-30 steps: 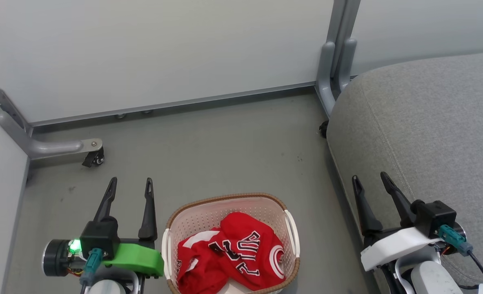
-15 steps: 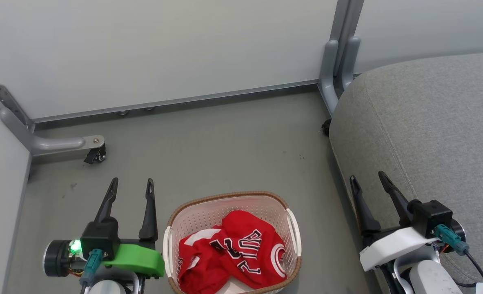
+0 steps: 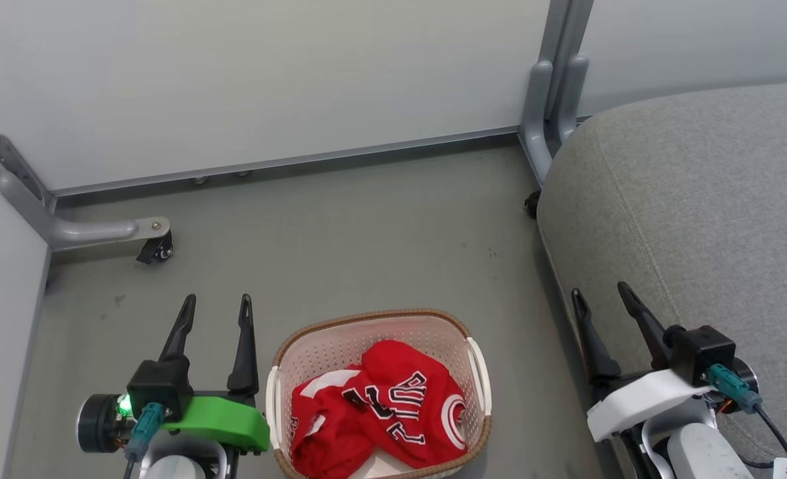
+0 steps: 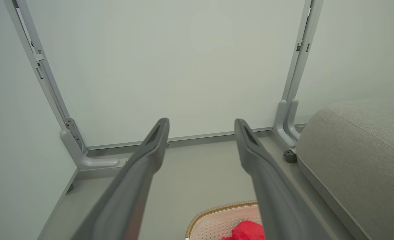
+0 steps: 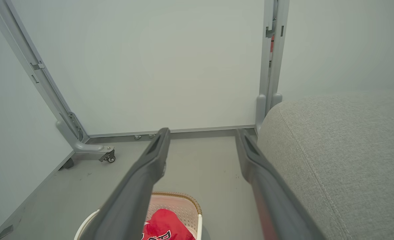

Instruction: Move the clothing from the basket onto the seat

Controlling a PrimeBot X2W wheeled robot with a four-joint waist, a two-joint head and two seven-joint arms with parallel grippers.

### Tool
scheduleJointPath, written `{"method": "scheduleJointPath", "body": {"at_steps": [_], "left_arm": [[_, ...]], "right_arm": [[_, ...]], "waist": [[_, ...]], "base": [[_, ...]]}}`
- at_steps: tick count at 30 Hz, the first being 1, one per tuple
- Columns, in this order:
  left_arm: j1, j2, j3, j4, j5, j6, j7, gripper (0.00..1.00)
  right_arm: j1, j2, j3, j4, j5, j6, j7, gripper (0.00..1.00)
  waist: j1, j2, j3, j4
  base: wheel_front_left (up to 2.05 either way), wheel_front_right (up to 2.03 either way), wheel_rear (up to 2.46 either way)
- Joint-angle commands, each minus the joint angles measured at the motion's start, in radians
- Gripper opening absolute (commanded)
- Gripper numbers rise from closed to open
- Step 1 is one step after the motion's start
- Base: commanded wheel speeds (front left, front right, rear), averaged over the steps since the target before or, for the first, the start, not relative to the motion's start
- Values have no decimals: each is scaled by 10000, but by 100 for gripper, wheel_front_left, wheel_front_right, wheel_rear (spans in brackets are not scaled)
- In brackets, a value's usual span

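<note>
Clothing (image 3: 393,406), red with white trim, lies crumpled inside the basket (image 3: 340,349). This cream perforated tub has a brown woven-look rim and white side handles, and it stands on the grey floor (image 3: 366,226) at the near centre of the head view. Uppermost is a jersey (image 3: 406,399) with black-and-white lettering. A broad white band crosses the red fabric to its left.

The seat (image 3: 699,199), a large grey upholstered cushion with a rounded edge and a stitched seam, occupies the right side. A strip of bare floor separates it from the basket.

The left gripper (image 3: 217,301), on a green wrist mount (image 3: 220,422), sits just left of the basket, apart from it. Its fingers (image 4: 150,156) point toward the far side, spread wide and empty. The right gripper (image 3: 599,291), on a white wrist mount (image 3: 639,402), sits right of the basket against the seat's near left flank. Its jaws are likewise spread wide and empty. Whether it touches the upholstery cannot be told.

Pale partition panels (image 3: 267,80) in grey frames close the far and left sides. A caster foot (image 3: 157,247) stands at the far left, and a frame post (image 3: 553,86) rises beside the seat's far corner.
</note>
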Motion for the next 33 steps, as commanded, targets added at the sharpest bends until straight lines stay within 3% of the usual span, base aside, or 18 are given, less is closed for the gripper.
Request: {"method": "scheduleJointPath", "body": {"at_steps": [1,21,33], "left_arm": [[-110,62,-12,25,-38,5,3,100],[-307,63,-17,22,40,-45,3,100],[-1482,115,-402,781,457,-540,5,100]], "right_arm": [[-59,-53,-21,56,-51,1,-49,100],[-257,-53,79,120,38,1,-49,100],[-1007,-50,517,-392,243,1,-49,100]], "waist": [[0,0,5,9],[0,0,212,-88],[0,0,1279,-943]], "base": [[0,0,0],[0,0,0],[0,0,0]]}}
